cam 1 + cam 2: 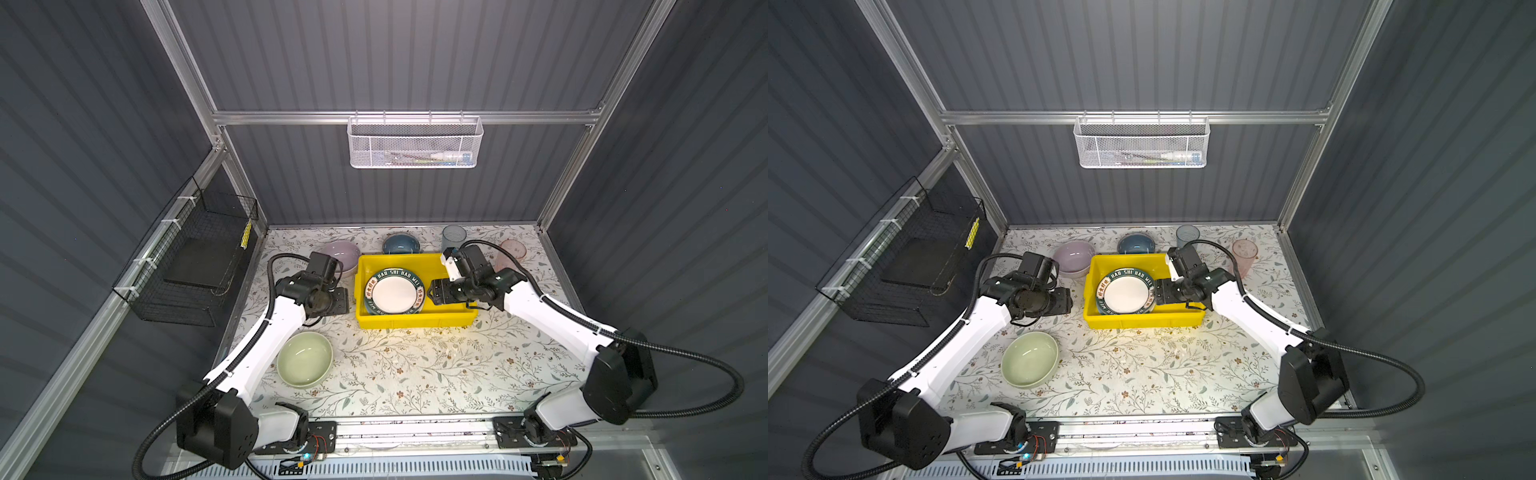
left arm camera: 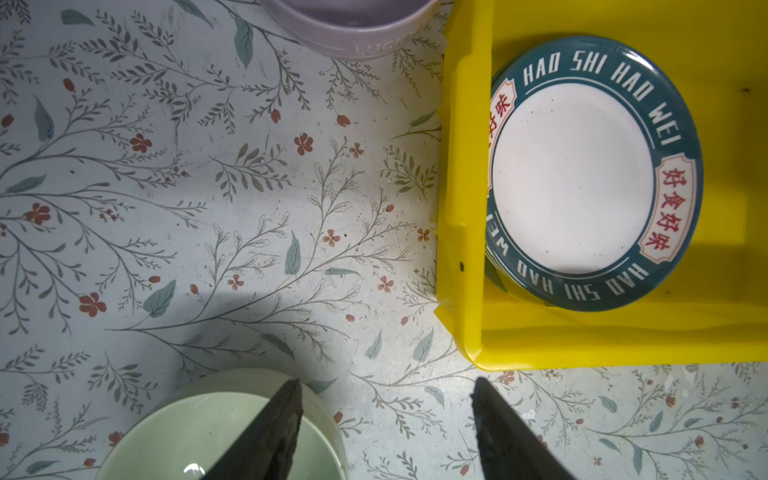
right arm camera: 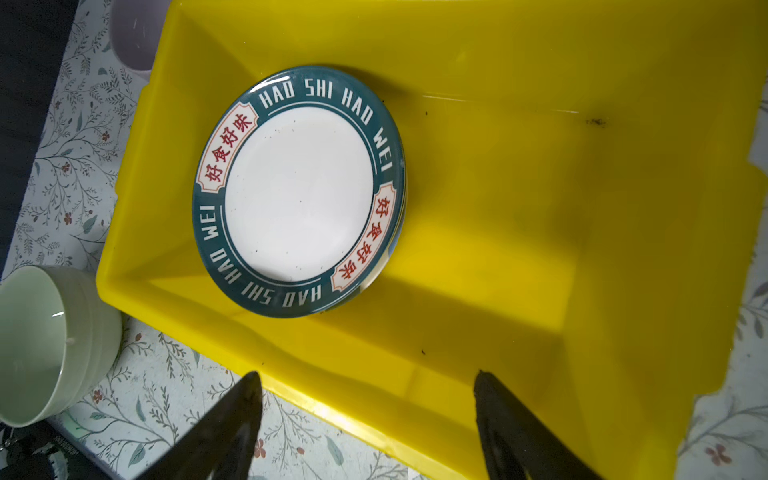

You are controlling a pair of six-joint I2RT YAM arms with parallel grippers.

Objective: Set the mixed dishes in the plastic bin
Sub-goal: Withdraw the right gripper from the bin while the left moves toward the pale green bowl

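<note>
The task looks partly done. The yellow plastic bin (image 1: 415, 322) sits toward the back of the floral surface (image 1: 415, 374), and the lettered plate (image 1: 395, 291), white with a dark green rim, lies flat inside it against the left wall. In the right wrist view a thin edge shows beneath that plate's rim, so it probably rests on at least one other dish, though how many cannot be told.

Five dishes are outside the bin, all on the surface:
- The pale green bowl (image 1: 304, 359) stands near the front left, well apart from the bin.
- The lilac bowl (image 1: 340, 251) is just beside the bin's back left corner.
- The blue bowl (image 1: 400, 244) is just behind the bin's back wall.
- The blue tumbler (image 1: 454, 237) is at the back, right of the blue bowl.
- The pink tumbler (image 1: 510, 253) is to the back right, partly behind the right arm.

The left tool (image 2: 386, 382) is released and empty, over the surface between the bin's left wall and the pale green bowl. The right tool (image 3: 368, 374) is also released, holding nothing, over the bare right half of the bin just beside the plate.

The three bowls and two tumblers are what is left, and the bin's right half has room for them.
</note>
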